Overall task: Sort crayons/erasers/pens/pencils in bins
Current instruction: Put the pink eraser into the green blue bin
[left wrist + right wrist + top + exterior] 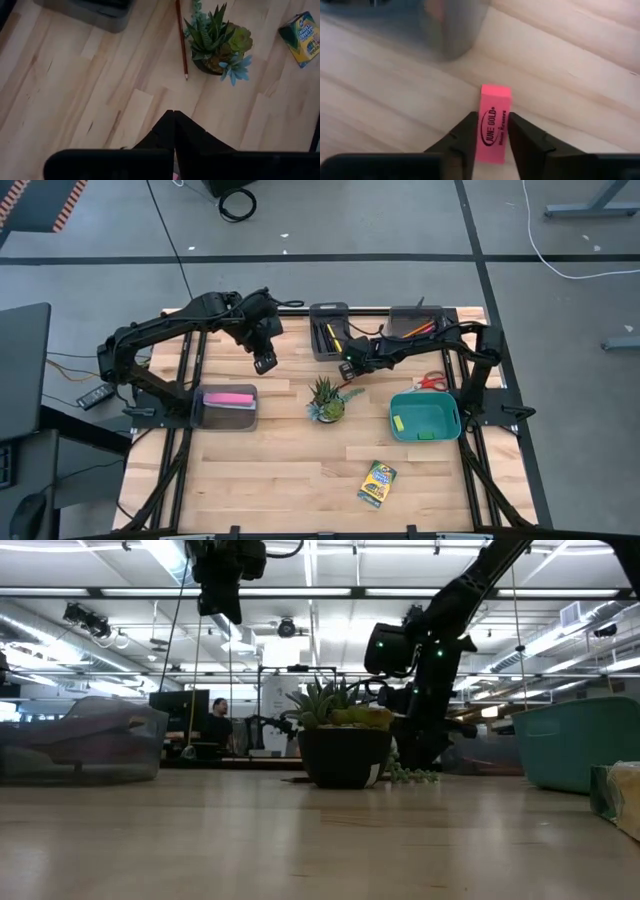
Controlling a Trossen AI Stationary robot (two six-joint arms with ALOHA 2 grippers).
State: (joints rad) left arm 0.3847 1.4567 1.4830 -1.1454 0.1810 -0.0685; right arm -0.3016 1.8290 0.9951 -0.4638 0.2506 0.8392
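- My left fingers (264, 363) hang pressed together, holding nothing, above bare worktop (280, 470) between the back edge and the grey bin (228, 408) at the left.
- That grey bin holds a long pink bar (229, 398) lying left to right; open wood stretches before it to the front edge.
- A red pencil (181, 39) lies on the wood, its tip ending beside the potted plant (327, 400), which stands mid-worktop.
- The dark bin (329, 330) at the back edge holds pens (332, 337) lying front to back.
- My right fingers (490, 137) sit on either side of a pink eraser (494, 122) with black print, its long axis running straight out between them; whether they are pressing it I cannot tell. A grey bin wall (452, 27) stands just beyond it.
- Another grey bin (416, 322) at the back right holds red and orange sticks lying slantwise.
- Red-handled scissors (431, 382) lie just behind the teal bin (425, 416).
- The crayon box (377, 484) lies tilted near the front edge, room all round it.
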